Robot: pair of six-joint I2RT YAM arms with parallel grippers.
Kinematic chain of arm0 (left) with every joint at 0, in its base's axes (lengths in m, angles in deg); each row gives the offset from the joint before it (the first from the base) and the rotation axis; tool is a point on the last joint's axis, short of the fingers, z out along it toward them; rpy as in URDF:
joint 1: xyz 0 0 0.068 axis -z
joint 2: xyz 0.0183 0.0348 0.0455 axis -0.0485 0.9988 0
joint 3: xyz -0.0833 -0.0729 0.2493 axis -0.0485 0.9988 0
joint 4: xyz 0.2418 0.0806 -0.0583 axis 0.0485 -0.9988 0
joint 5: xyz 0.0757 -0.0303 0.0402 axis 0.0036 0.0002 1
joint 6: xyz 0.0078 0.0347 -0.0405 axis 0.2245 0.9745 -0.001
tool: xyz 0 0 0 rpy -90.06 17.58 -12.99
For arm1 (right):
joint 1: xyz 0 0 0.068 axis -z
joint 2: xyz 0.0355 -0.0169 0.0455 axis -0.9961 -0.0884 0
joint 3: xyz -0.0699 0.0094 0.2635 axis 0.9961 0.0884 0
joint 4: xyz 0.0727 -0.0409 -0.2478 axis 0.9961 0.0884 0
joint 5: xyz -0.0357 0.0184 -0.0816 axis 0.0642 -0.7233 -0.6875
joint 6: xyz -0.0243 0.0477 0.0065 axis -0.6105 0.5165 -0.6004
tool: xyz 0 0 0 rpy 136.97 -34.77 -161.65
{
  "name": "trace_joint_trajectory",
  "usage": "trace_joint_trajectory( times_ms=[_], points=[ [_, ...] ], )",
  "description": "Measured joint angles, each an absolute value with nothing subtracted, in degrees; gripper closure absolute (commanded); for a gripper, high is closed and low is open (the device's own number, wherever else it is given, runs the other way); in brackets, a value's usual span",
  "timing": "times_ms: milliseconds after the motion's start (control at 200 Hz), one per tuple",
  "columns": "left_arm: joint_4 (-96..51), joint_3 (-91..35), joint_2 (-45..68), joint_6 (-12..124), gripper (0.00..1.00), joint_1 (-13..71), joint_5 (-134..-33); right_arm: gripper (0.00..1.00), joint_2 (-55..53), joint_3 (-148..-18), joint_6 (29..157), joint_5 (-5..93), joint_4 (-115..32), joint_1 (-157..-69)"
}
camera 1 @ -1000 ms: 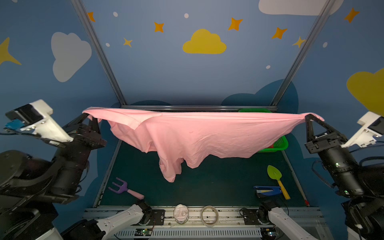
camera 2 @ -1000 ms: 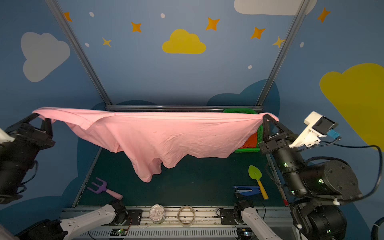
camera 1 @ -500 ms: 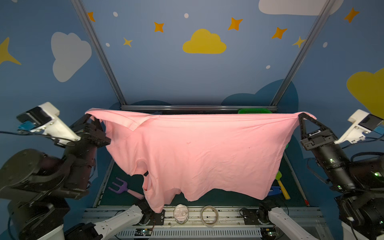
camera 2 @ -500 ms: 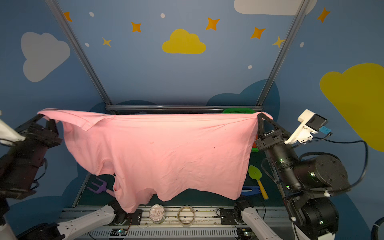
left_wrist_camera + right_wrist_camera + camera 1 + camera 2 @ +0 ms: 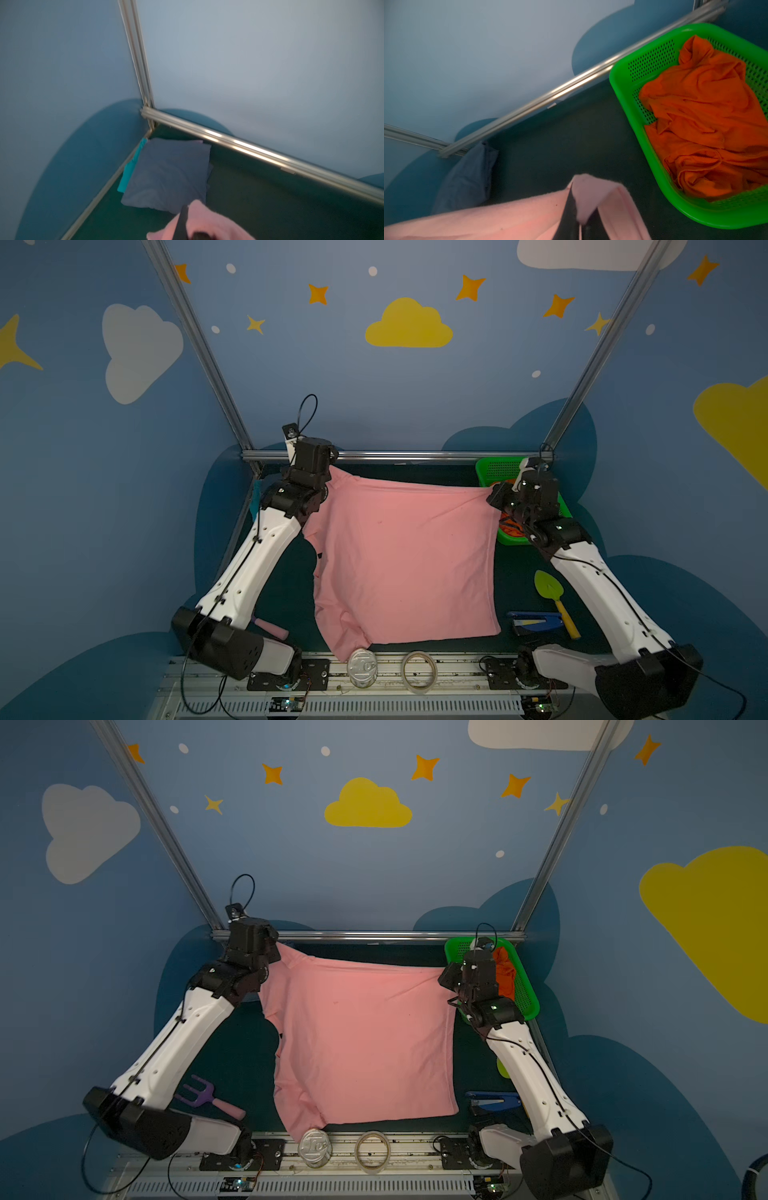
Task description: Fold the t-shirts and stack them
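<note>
Lowered from mid-air, pink t-shirt (image 5: 407,564) lies spread; left gripper (image 5: 327,484) and right gripper (image 5: 491,495) pinch its limp, light cotton corners at 10 and 2 o'clock.

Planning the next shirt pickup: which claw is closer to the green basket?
Right. The right claw holds the pink shirt by a corner beside the basket; the left claw grips the opposite corner, across the table.
</note>
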State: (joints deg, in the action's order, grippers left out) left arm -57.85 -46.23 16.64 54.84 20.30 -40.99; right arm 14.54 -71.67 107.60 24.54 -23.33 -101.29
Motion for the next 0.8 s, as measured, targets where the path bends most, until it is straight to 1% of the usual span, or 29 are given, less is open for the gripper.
trace_joint_trajectory(
  times_ms=[85,180,205,210,215,220,225,260,265,280,305,340,345,371,396,411,426,451,471,496,541,606,661,726,801],
  points=[
    [-57.85,-48.57,26.66,52.70,0.96,19.18,-44.53,1.00,7.30,-71.60,105.90,23.90,-26.54,-101.05],
    [-59.53,-56.29,39.27,51.25,0.96,18.70,-47.92,1.00,-1.00,-72.76,104.28,22.59,-29.19,-100.81],
    [-60.54,-59.04,42.11,51.10,0.95,18.64,-48.69,0.92,-2.80,-73.41,104.02,22.31,-29.30,-100.76],
    [-60.67,-59.50,42.65,51.08,0.95,18.64,-48.82,0.88,-3.49,-73.68,103.85,22.17,-29.47,-100.76],
    [-60.95,-60.44,43.79,51.01,0.95,18.64,-48.99,0.81,-3.87,-73.81,103.76,22.17,-29.49,-100.76],
    [-60.95,-60.44,43.79,51.01,0.94,18.64,-48.99,0.81,-3.87,-73.81,103.76,22.17,-29.49,-100.76],
    [-61.32,-61.40,44.67,50.99,0.94,18.64,-49.21,0.78,-4.52,-74.09,103.67,22.15,-29.49,-100.76],
    [-62.88,-67.13,49.71,50.88,0.85,18.64,-50.39,0.54,-8.11,-76.12,103.04,21.63,-29.78,-100.70],
    [-62.88,-67.13,49.71,50.88,0.83,18.64,-50.39,0.54,-8.11,-76.12,103.04,21.63,-29.78,-100.70],
    [-63.71,-70.25,52.18,50.86,0.78,18.64,-50.76,0.48,-9.48,-76.93,103.04,21.39,-29.93,-100.66],
    [-65.32,-74.89,55.05,50.77,0.70,18.64,-51.31,0.41,-11.73,-78.44,102.36,21.21,-30.00,-100.57],
    [-67.55,-81.77,60.23,50.93,0.57,18.57,-51.92,0.36,-14.07,-80.32,101.81,21.08,-30.19,-100.50],
    [-68.27,-84.39,61.87,50.66,0.54,18.55,-52.01,0.36,-14.47,-80.71,101.64,20.97,-30.21,-100.48],
    [-68.89,-88.00,64.34,51.01,0.43,18.53,-52.29,0.34,-16.15,-82.18,101.09,20.82,-30.41,-100.46],
    [-72.08,-96.24,69.25,50.93,0.35,18.46,-52.79,0.34,-17.61,-83.84,100.44,20.56,-30.37,-100.39],
    [-72.78,-98.30,70.61,51.04,0.30,18.44,-52.90,0.33,-18.47,-84.87,100.22,20.47,-30.35,-100.35],
    [-74.24,-104.66,73.91,50.95,0.27,18.42,-53.14,0.33,-18.97,-85.61,99.71,20.32,-30.37,-100.33],
    [-75.92,-110.95,77.52,50.95,0.25,18.26,-53.54,0.33,-20.02,-87.25,99.12,20.14,-30.30,-100.31],
    [-77.34,-118.01,80.86,50.75,0.24,18.11,-53.89,0.33,-20.43,-88.06,98.84,20.10,-30.35,-100.28],
    [-78.55,-123.28,84.10,50.45,0.24,17.87,-54.26,0.33,-20.96,-89.44,98.21,19.92,-30.35,-100.26],
    [-78.37,-123.63,84.45,49.81,0.25,17.26,-54.91,0.33,-21.13,-91.34,97.18,19.62,-30.35,-100.26],
    [-77.06,-112.13,77.95,48.67,0.25,15.75,-56.14,0.33,-20.61,-93.37,95.87,19.29,-30.65,-100.26],
    [-76.06,-101.66,71.29,47.87,0.30,14.33,-56.86,0.34,-19.36,-93.83,94.91,19.33,-31.22,-100.35],
    [-76.12,-95.00,65.12,47.43,0.40,12.91,-57.23,0.40,-16.83,-93.09,93.33,20.80,-31.48,-100.70],
    [-77.43,-94.30,61.10,47.17,0.53,11.88,-58.17,0.45,-12.89,-90.72,92.30,22.52,-31.64,-101.29]
  ],
)
